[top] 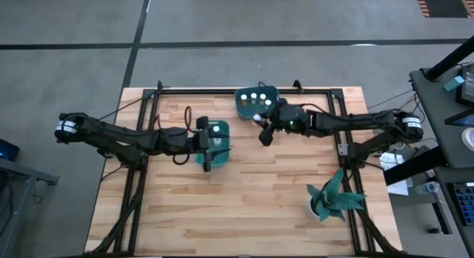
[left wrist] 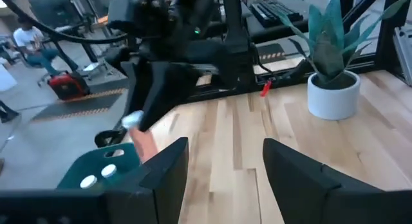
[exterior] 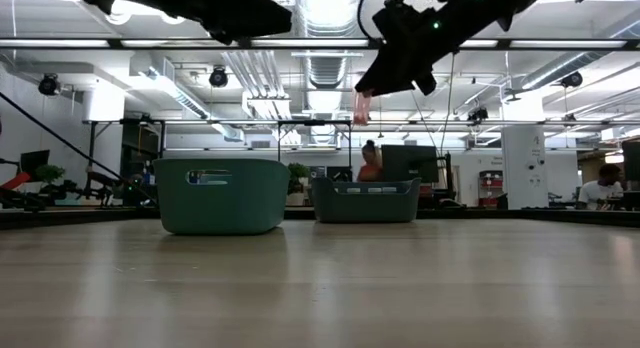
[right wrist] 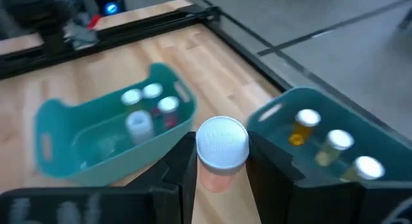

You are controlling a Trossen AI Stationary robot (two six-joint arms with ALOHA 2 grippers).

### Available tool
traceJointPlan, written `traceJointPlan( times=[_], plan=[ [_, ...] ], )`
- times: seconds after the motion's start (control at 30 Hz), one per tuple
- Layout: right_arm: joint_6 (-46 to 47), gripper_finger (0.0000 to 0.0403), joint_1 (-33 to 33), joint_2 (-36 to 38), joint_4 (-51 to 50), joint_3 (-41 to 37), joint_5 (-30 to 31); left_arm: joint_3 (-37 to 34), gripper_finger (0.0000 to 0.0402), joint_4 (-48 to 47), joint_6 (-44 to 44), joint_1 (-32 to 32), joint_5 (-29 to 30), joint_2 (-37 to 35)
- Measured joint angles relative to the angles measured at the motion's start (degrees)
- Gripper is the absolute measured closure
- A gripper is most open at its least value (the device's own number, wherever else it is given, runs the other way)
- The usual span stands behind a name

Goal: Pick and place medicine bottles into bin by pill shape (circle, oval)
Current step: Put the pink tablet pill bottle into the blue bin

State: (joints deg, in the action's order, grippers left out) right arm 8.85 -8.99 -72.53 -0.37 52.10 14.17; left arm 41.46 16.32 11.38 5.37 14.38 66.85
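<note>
— Where's the bottle?
— My right gripper (right wrist: 222, 161) pinches a white-capped bottle (right wrist: 221, 147) in the air between both teal bins (right wrist: 103, 137). My left gripper (left wrist: 222, 176) hangs spread and empty.

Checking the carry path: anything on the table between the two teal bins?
Bare wood only. In the right wrist view the gap between the near bin and the far bin holds nothing on the table; the right gripper hangs above it, holding a white-capped bottle.
</note>
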Motion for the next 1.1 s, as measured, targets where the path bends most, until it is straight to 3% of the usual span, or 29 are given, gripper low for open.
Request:
traceJointPlan(
  times=[0.2, 0.4, 0.73, 1.1],
  plan=[
    [1.7, 0.0298, -4.9, -1.2, 3.0, -0.6, -3.0, -5.7, 0.0217, 9.6, 2.2, -0.1, 0.1, -1.3],
    [2.1, 0.0298, -7.3, -8.4, 8.6, -0.5, -4.1, -9.0, 0.0217, 16.8, 5.4, -0.1, 1.1, -2.6],
    [3.4, 0.0298, -15.0, -22.1, 10.0, 6.7, -3.5, -9.1, 0.0217, 17.3, 5.5, -0.1, 1.1, -3.2],
    [3.7, 0.0298, -17.2, -26.9, 8.8, 8.7, -1.3, -9.1, 0.0217, 17.3, 5.5, -0.1, 1.1, -3.2]
  ],
)
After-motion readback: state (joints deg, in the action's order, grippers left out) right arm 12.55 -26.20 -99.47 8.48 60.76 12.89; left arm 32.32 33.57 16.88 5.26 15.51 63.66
